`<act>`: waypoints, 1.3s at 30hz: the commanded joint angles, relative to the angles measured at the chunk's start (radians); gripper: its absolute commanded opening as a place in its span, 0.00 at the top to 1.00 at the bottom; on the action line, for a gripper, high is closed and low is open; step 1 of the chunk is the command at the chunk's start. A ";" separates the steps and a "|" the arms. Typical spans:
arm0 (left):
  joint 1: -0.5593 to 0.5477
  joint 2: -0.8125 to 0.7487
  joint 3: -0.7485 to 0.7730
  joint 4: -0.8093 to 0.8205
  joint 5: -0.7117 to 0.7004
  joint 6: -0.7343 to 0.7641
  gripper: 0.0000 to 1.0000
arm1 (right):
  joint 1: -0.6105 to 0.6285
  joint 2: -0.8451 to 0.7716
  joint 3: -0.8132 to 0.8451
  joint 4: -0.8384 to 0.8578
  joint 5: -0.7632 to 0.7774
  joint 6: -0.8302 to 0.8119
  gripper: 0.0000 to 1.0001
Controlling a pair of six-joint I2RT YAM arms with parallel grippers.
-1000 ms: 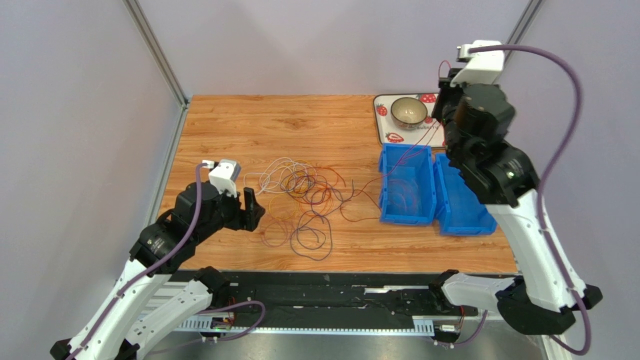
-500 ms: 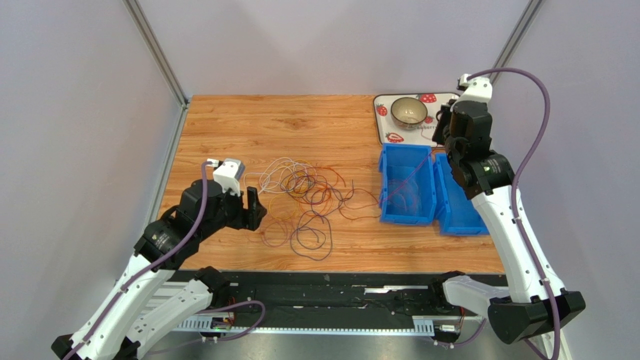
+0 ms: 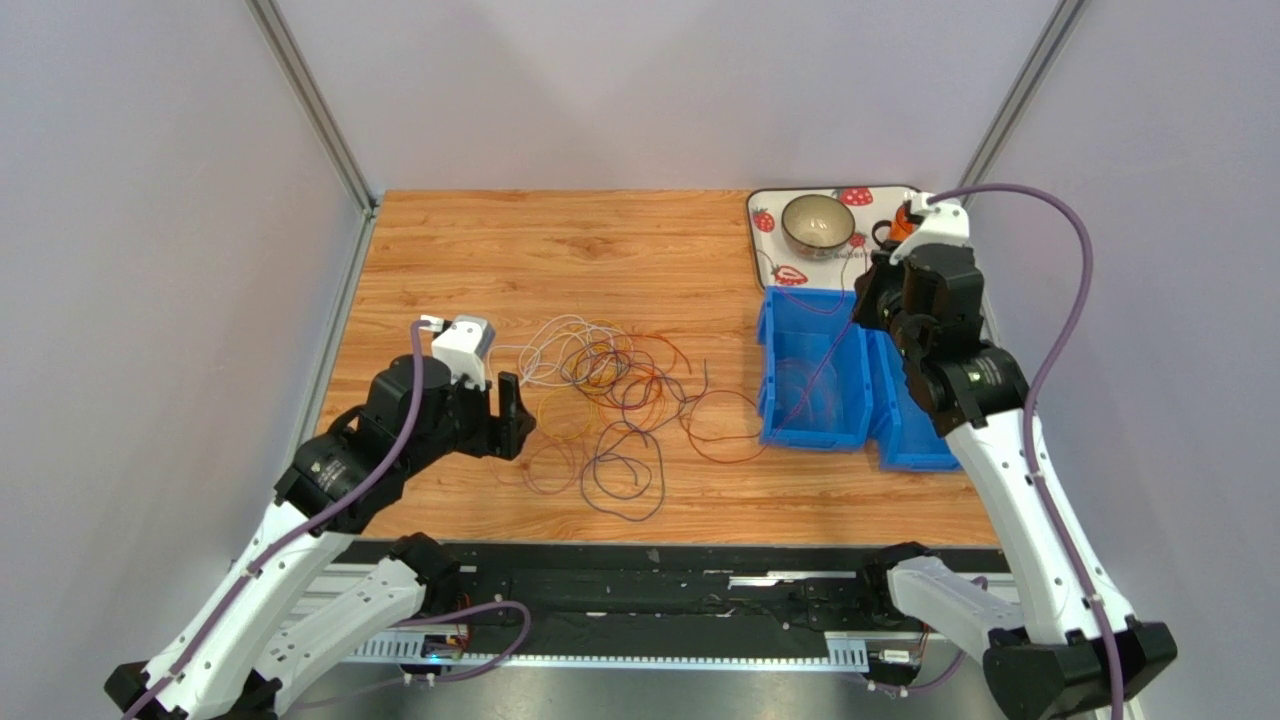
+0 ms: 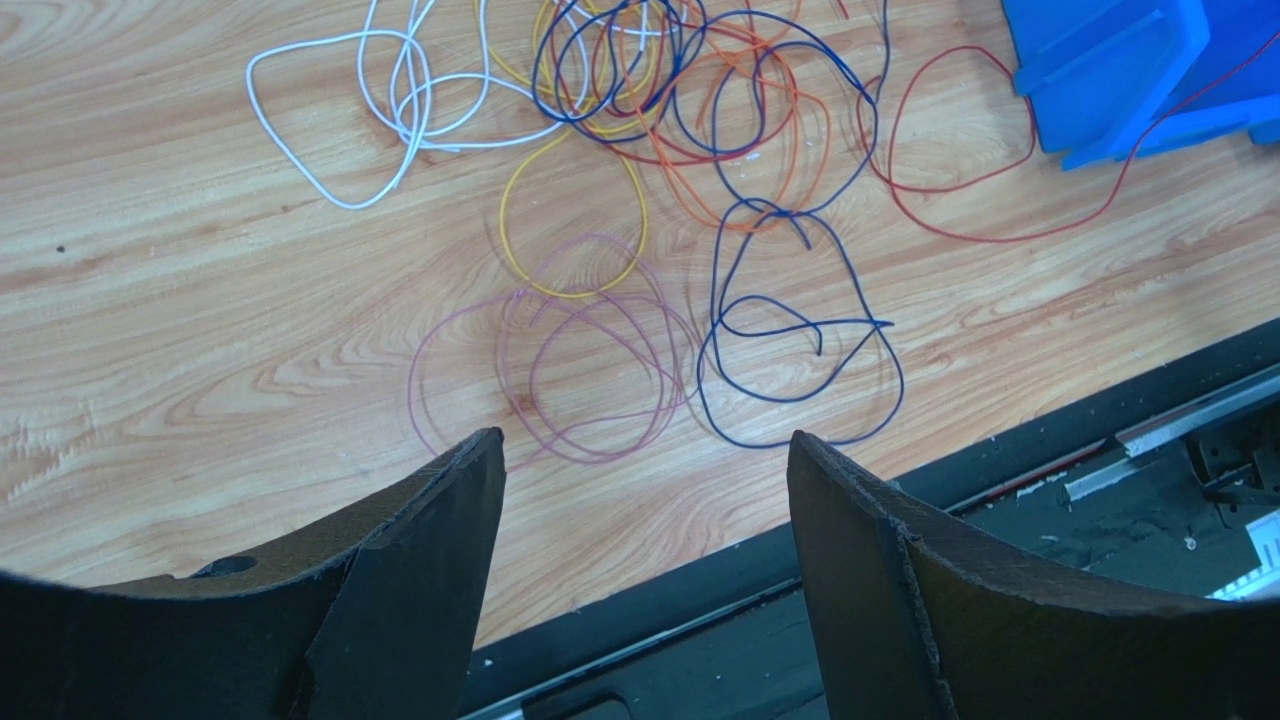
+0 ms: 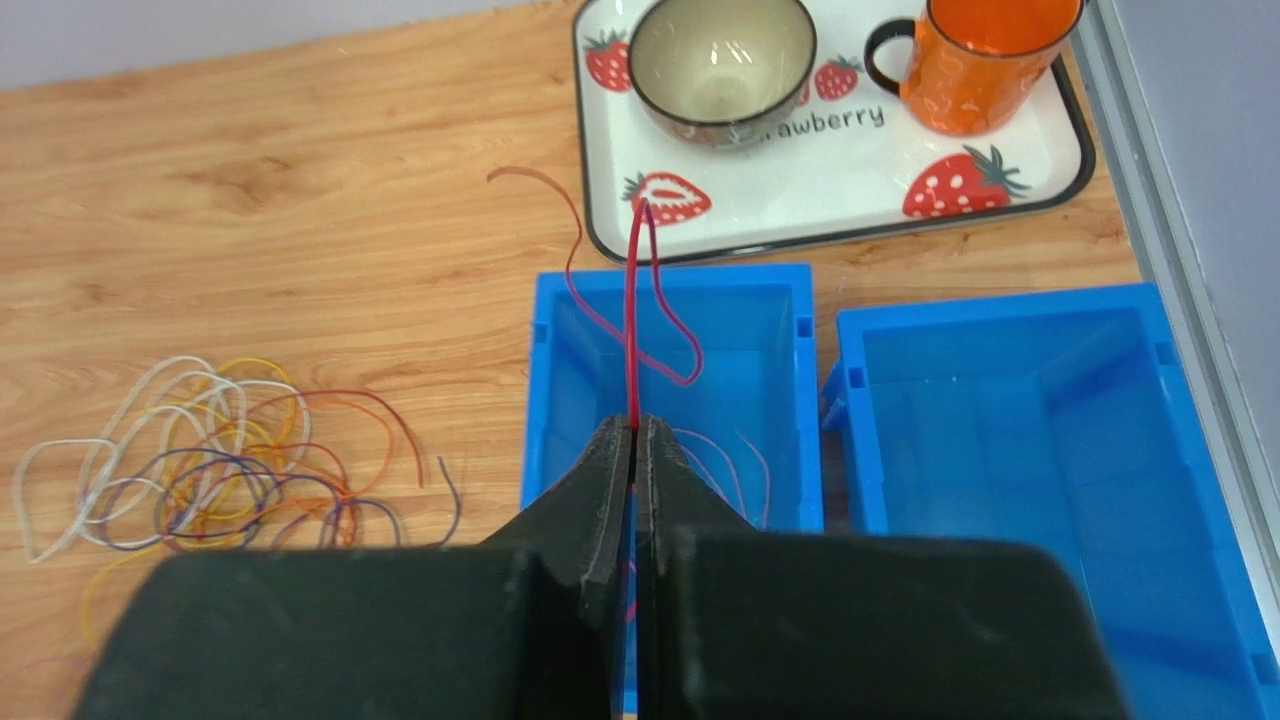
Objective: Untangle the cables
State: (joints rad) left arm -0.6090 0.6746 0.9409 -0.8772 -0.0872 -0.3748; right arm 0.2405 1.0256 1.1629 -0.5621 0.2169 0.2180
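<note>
Loose tangle of thin white, yellow, orange, purple and dark-blue cables [image 3: 609,393]: on the wooden table [image 3: 496,255], left of the blue plastic bin [image 5: 661,276], directly ahead of the left gripper [image 4: 646,450], whose jaws are spread and empty. The right gripper [image 5: 633,435] pinches one thin red cable [image 5: 637,323] above that bin.

Smooth, satin wood-grain table [image 3: 496,255]. Thin cables [image 4: 661,90] sheathed in smooth, plastic-looking insulation. Glossy blue plastic bins [image 5: 992,450], lightly reflective. Shiny white tray [image 5: 842,158] with printed strawberries; glazed-looking bowl [image 5: 721,60]; glossy orange cup [image 5: 984,68]. Matt black, grainy fingers [image 4: 406,585] on left gripper [image 4: 643,450]. Smooth white plastic arm shells [image 3: 1037,510].
</note>
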 commanded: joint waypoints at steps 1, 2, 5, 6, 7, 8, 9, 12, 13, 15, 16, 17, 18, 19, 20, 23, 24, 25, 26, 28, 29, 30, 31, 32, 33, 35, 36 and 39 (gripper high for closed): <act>-0.005 0.005 -0.004 0.035 0.010 0.020 0.23 | -0.003 -0.082 0.082 0.009 -0.034 0.038 1.00; -0.006 0.005 -0.004 0.035 0.010 0.019 0.23 | -0.004 -0.084 0.101 -0.011 -0.025 0.038 1.00; -0.005 0.003 -0.004 0.035 0.010 0.020 0.23 | -0.003 -0.105 0.149 -0.070 0.009 0.038 1.00; -0.006 0.003 -0.004 0.035 0.012 0.020 0.23 | -0.003 -0.116 0.158 -0.079 0.016 0.041 1.00; -0.005 0.000 -0.004 0.035 0.012 0.020 0.23 | -0.003 -0.134 0.162 -0.099 0.019 0.043 1.00; -0.006 -0.001 -0.004 0.035 0.012 0.020 0.23 | -0.004 -0.142 0.164 -0.111 0.030 0.047 1.00; -0.005 -0.001 -0.004 0.035 0.012 0.020 0.23 | -0.003 -0.150 0.170 -0.140 0.035 0.049 1.00; -0.006 -0.006 -0.005 0.037 0.014 0.020 0.23 | -0.003 -0.182 0.166 -0.176 0.062 0.047 1.00; -0.006 -0.004 -0.004 0.037 0.015 0.020 0.23 | -0.003 -0.189 0.156 -0.180 0.068 0.044 1.00; -0.006 -0.007 -0.005 0.038 0.017 0.020 0.23 | -0.003 -0.199 0.143 -0.180 0.081 0.040 1.00; -0.006 -0.007 -0.005 0.038 0.017 0.020 0.24 | -0.004 -0.199 0.130 -0.182 0.084 0.040 1.00; -0.006 -0.007 -0.005 0.037 0.017 0.020 0.24 | -0.004 -0.197 0.121 -0.179 0.087 0.037 1.00; -0.006 -0.009 -0.005 0.037 0.017 0.019 0.23 | -0.003 -0.190 0.115 -0.171 0.088 0.035 1.00; -0.006 -0.007 -0.005 0.037 0.015 0.020 0.23 | -0.003 -0.184 0.107 -0.168 0.090 0.032 1.00; -0.006 -0.009 -0.005 0.037 0.015 0.019 0.23 | -0.003 -0.179 0.089 -0.162 0.094 0.032 1.00; -0.006 -0.007 -0.007 0.037 0.012 0.017 0.23 | -0.003 -0.160 0.052 -0.122 0.093 0.024 1.00; -0.006 -0.007 -0.007 0.037 0.012 0.017 0.23 | -0.003 -0.153 0.040 -0.093 0.093 0.023 1.00; -0.006 -0.006 -0.007 0.037 0.010 0.017 0.24 | -0.004 -0.148 0.032 -0.079 0.090 0.023 1.00; -0.006 -0.004 -0.007 0.037 0.010 0.017 0.23 | -0.004 -0.139 0.026 -0.067 0.088 0.017 1.00; -0.006 -0.001 -0.007 0.037 0.010 0.017 0.23 | -0.004 -0.115 0.008 -0.030 0.087 0.009 1.00; -0.006 0.002 -0.007 0.037 0.010 0.017 0.24 | -0.003 -0.105 0.003 -0.021 0.087 0.006 1.00; -0.006 0.003 -0.007 0.035 0.009 0.017 0.23 | -0.003 -0.082 -0.002 0.000 0.087 0.000 1.00; -0.006 0.003 -0.007 0.035 0.007 0.017 0.24 | -0.003 -0.070 -0.005 0.013 0.085 -0.003 1.00; -0.005 0.006 -0.007 0.035 0.007 0.017 0.23 | -0.003 -0.061 -0.008 0.025 0.079 -0.005 1.00; -0.005 0.008 -0.007 0.035 0.006 0.017 0.24 | -0.003 -0.038 -0.011 0.050 0.076 -0.006 1.00; -0.005 0.013 -0.007 0.035 0.004 0.017 0.23 | -0.003 -0.013 -0.020 0.076 0.059 -0.009 1.00; -0.005 0.016 -0.007 0.037 0.004 0.017 0.23 | -0.003 0.013 -0.022 0.096 0.053 -0.003 1.00; -0.006 0.022 -0.008 0.035 0.001 0.016 0.24 | -0.003 0.069 -0.034 0.142 0.030 0.004 1.00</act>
State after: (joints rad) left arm -0.6090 0.6868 0.9405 -0.8772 -0.0837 -0.3748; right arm 0.2405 1.0367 1.1408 -0.5552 0.2768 0.2276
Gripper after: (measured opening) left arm 0.765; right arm 0.009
